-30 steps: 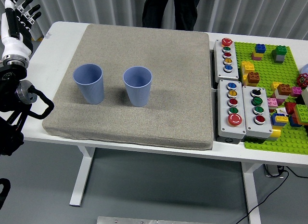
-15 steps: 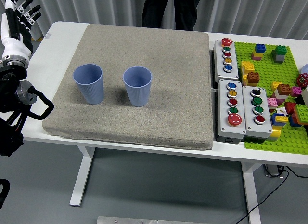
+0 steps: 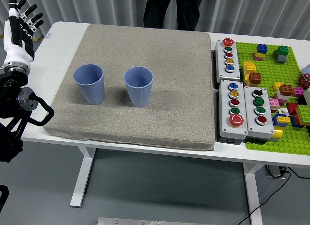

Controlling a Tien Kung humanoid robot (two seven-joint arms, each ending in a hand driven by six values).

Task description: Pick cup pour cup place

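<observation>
While the left hand (image 3: 20, 24) is raised beside the grey mat (image 3: 184, 75) (fingers spread, holding nothing), two blue cups (image 3: 89, 83) (image 3: 138, 86) stand upright on that mat.

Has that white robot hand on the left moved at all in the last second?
Yes. The left hand has shifted slightly down, judged against the table corner; its fingers stay spread, holding nothing.

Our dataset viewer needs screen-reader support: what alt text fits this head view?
Two blue cups, the left cup and the right cup, stand upright and apart on a grey mat on a white table. The robot's left hand is raised at the left edge, fingers spread, holding nothing.
</observation>
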